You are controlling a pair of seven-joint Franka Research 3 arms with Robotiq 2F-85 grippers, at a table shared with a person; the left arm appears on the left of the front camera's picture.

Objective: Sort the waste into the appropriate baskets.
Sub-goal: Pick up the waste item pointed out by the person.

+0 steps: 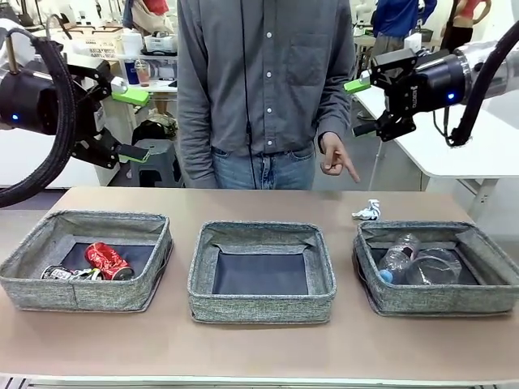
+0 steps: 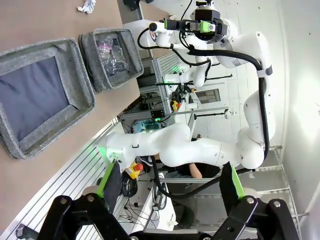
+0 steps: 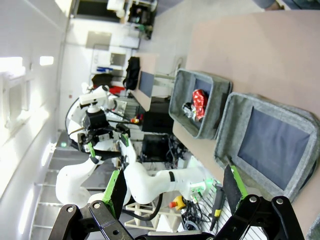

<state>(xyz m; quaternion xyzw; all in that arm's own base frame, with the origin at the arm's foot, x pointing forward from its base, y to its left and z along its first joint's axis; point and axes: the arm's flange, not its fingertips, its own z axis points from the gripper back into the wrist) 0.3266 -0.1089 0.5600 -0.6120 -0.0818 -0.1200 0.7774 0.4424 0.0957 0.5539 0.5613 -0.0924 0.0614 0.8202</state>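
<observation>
Three grey baskets sit in a row on the worktop. The left basket holds a crushed red can with a darker can beside it at its 9 o'clock. The middle basket shows a bare dark bottom. The right basket holds a clear plastic bottle and a clear plastic cup, touching each other. A crumpled white-and-blue wrapper lies on the worktop just beyond the right basket's far rim, at about 11 o'clock from it.

Both arms hang high, well above the baskets. The left gripper has its jaws wide apart with nothing between them, up at 12 o'clock from the left basket. The right gripper is likewise spread wide and holds nothing; the wrapper lies well below it, near 6 o'clock. The person's hand hangs between that gripper and the wrapper, one finger pointing down.

The left wrist view adds the wrapper at its top edge and the right basket with its clear plastic, but not the cans. The right wrist view shows the red can in the left basket beside the middle basket, and the left arm farther off.
</observation>
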